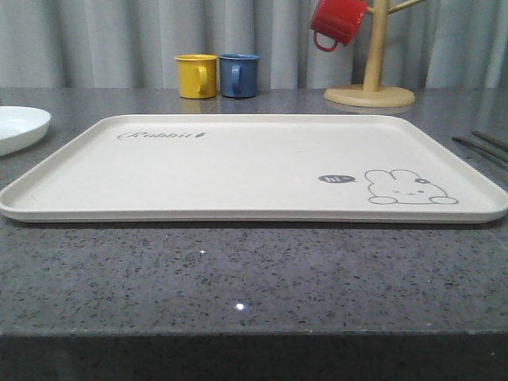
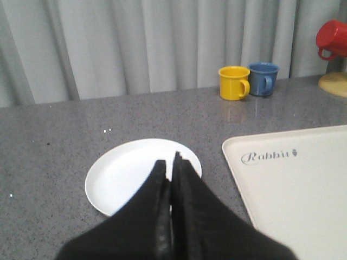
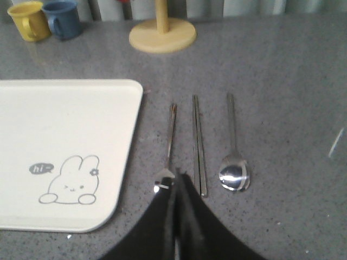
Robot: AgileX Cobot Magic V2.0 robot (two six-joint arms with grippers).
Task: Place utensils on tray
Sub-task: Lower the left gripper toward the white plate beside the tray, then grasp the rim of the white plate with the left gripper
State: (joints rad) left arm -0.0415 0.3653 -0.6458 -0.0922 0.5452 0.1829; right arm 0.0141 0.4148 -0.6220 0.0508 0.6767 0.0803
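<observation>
The tray [image 1: 238, 171] lies flat in the middle of the grey table [image 1: 238, 278], and as far as I can see from the front there is nothing on it; only the printed rabbit and the word in script mark its surface. So the task looks to me like it is at its very beginning: no piece has been moved yet. The three metal pieces lie on the table just beside the tray's right edge, side by side and almost parallel: the fork [image 3: 169, 146] nearest the tray, then the chopsticks [image 3: 198, 143], then the spoon [image 3: 233, 162] farthest out. None of them touches the tray. The right gripper [image 3: 176, 181] hangs over the near ends of the fork and chopsticks, with its fingers pressed together and holding nothing. The left gripper [image 2: 171, 165] hangs over the white plate [image 2: 122, 176] on the other side of the tray, its fingers also pressed together and empty. I judge that all three pieces remain to be carried over, and the right arm is better placed for this, but it must first spread its fingers.
</observation>
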